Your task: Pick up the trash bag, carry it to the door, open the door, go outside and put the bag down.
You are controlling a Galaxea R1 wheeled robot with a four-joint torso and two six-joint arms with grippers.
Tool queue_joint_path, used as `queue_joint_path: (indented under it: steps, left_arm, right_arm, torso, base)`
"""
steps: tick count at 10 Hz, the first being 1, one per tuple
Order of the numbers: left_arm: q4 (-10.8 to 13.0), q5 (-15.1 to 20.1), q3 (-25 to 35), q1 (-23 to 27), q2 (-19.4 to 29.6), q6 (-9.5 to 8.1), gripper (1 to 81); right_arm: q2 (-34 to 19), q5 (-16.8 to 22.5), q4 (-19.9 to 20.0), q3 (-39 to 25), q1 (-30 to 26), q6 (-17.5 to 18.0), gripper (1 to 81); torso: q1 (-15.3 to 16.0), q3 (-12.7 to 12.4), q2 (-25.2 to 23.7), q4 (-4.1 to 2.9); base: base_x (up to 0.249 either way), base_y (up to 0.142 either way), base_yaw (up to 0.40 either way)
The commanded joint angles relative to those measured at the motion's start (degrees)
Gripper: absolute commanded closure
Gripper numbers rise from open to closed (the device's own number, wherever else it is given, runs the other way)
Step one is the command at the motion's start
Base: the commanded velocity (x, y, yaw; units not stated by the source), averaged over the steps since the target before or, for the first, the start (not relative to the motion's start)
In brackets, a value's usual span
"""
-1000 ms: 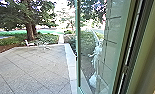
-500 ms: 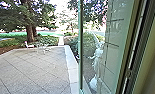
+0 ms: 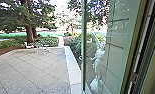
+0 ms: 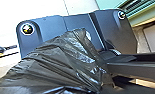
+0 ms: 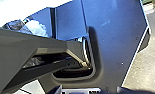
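Not possible to read any text, label, brand, number or sign, neither in the head view nor in the two wrist views.

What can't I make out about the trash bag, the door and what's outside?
- Black bag, left wrist view: contents hidden by its plastic; lower part cut off by the picture's edge.
- Glass door, head view: top and bottom cut off by the edges.
- Tree, head view: top cut off.
- Pale shape, head view: reflected or behind the glass, unclear.
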State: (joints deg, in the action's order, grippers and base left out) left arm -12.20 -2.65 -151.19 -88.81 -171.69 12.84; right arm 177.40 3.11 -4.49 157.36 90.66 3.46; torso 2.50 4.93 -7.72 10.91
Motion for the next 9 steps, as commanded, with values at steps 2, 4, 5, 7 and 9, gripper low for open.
queue_joint_path:
  steps: [2,4,5,7,9]
  left_arm:
    - [-0.2,3.2,0.3,3.0,0.2,0.26,81.1]
    - [-0.2,3.3,0.3,3.0,0.2,0.26,81.1]
    - [-0.2,3.3,0.3,3.0,0.2,0.26,81.1]
    - [-0.4,3.3,0.3,3.0,0.2,0.18,81.1]
    - [-0.5,3.3,0.3,3.0,0.2,0.17,81.1]
  right_arm:
    - [1.5,3.7,-0.5,-1.1,-2.5,-0.9,1.0]
    - [1.4,3.7,-0.6,-1.1,-2.5,-0.9,1.0]
    - [1.4,3.7,-0.6,-1.1,-2.5,-0.9,1.0]
    - [1.4,3.7,-0.6,-1.1,-2.6,-0.9,1.0]
    - [1.4,3.7,-0.6,-1.0,-2.6,-0.9,1.0]
  torso:
    - [-0.1,0.0,0.0,0.0]
    - [-0.1,0.0,0.0,0.0]
    - [-0.1,0.0,0.0,0.0]
    - [-0.1,0.0,0.0,0.0]
    - [-0.1,0.0,0.0,0.0]
  base:
    - [0.116,0.0,0.0]
    - [0.116,0.0,0.0]
    - [0.116,0.0,0.0]
    - [0.116,0.0,0.0]
    - [0.116,0.072,0.0]
